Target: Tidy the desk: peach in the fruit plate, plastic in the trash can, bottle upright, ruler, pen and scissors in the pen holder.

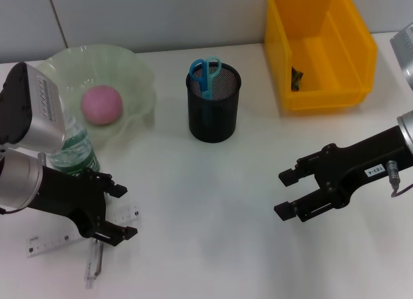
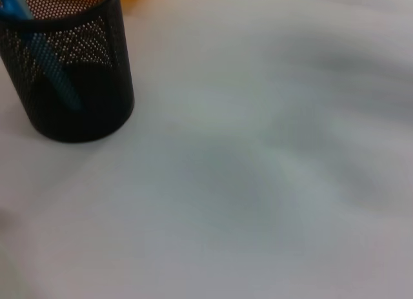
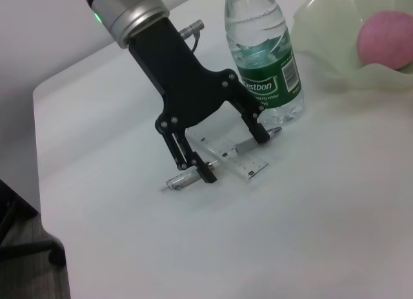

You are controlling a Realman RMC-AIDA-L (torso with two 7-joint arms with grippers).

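Already resting in the fruit plate (image 1: 139,73): peach (image 1: 101,104). Already standing in the pen holder (image 1: 213,104): scissors (image 1: 206,75), blue handles poking above the mesh rim. Standing upright beside the plate, behind the left arm: bottle (image 3: 263,53), green label, so that item looking done. Sitting in the yellow trash can (image 1: 319,50) at the far right: a small dark scrap, possibly the plastic, too small for telling.

Remaining on the tabletop (image 1: 213,208): ruler (image 1: 51,237) and pen (image 3: 222,158), lying together at the near left, the clear pen crossing the ruler's end.

Hovering low over that pair: left gripper (image 3: 230,155), wide open, fingers straddling the pen and ruler, holding nothing; whether the fingertips are touching the tabletop, not possible to tell. Judging the step in hand as picking up the pen or ruler for carrying to the holder.

Hanging over bare tabletop at the right, well apart from everything: right gripper (image 1: 289,194), open and empty, apparently idling.

Judging the task roughly two-thirds through, with two long thin items left for the holder.
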